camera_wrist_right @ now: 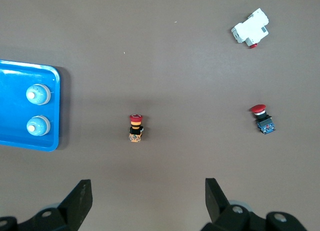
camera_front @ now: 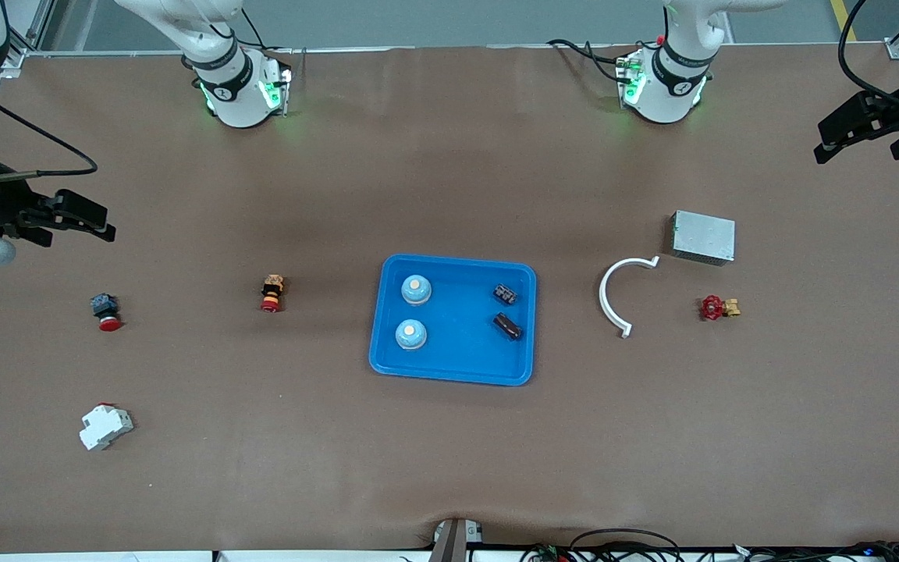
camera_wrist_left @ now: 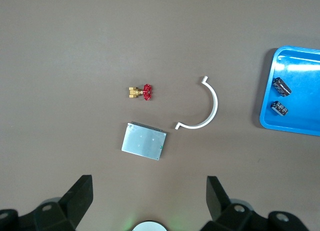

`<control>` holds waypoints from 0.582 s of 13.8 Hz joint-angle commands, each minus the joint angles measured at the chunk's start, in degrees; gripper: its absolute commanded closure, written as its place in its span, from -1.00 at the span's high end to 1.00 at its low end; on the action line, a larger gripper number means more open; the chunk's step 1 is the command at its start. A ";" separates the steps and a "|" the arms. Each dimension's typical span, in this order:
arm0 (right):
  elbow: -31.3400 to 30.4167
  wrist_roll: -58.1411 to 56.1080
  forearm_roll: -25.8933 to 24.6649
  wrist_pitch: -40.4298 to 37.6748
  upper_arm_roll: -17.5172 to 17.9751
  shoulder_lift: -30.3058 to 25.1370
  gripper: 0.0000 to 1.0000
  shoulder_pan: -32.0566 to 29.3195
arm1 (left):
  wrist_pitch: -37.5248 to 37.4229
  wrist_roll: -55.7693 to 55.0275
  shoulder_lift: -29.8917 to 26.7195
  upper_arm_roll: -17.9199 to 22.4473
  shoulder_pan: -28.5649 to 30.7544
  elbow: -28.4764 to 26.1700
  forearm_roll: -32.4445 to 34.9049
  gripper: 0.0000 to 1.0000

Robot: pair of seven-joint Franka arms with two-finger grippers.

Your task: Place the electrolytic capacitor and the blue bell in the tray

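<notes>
The bright blue tray lies at the middle of the table. In it stand two blue bells at the right arm's end, and two dark electrolytic capacitors lie at the left arm's end. My left gripper hangs open and empty over the left arm's end of the table, well away from the tray. Its wrist view shows the tray's edge and both capacitors. My right gripper hangs open and empty over the right arm's end. Its wrist view shows the bells.
Toward the left arm's end lie a white curved strip, a silver metal box and a red-handled brass valve. Toward the right arm's end lie a red-and-yellow push button, a blue-and-red push button and a white breaker.
</notes>
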 commanded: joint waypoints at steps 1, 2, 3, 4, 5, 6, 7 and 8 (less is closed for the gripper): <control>1.12 0.35 0.84 -0.10 0.06 0.58 1.00 0.05 | -0.06 0.55 -0.24 0.06 0.45 0.53 -1.54 1.00; 1.12 0.35 0.84 -0.19 0.06 0.67 1.00 0.05 | -0.15 0.55 -0.24 0.06 0.45 0.62 -1.36 1.00; 1.12 0.35 0.84 -0.19 0.06 0.76 1.00 0.05 | -0.15 0.64 -0.24 0.06 0.45 0.62 -1.19 1.00; 1.12 0.35 0.84 -0.01 0.06 0.93 1.00 0.05 | -0.15 0.55 -0.07 0.06 0.45 0.70 -1.01 1.00; 1.21 0.35 0.84 0.60 0.06 1.37 1.00 0.05 | -0.15 0.20 -0.06 0.06 0.45 0.79 -1.18 1.00; 1.21 0.35 0.84 1.13 0.06 1.46 1.00 0.05 | -0.15 0.02 -0.06 0.06 0.45 0.88 -1.18 1.00; 1.21 0.35 0.84 1.13 0.06 1.46 1.00 0.23 | -0.23 0.02 -0.06 0.06 0.45 1.66 -1.10 1.00; 1.04 0.35 0.84 1.04 0.06 1.46 1.00 0.40 | -0.50 -0.07 0.02 0.06 0.45 2.19 -0.92 1.00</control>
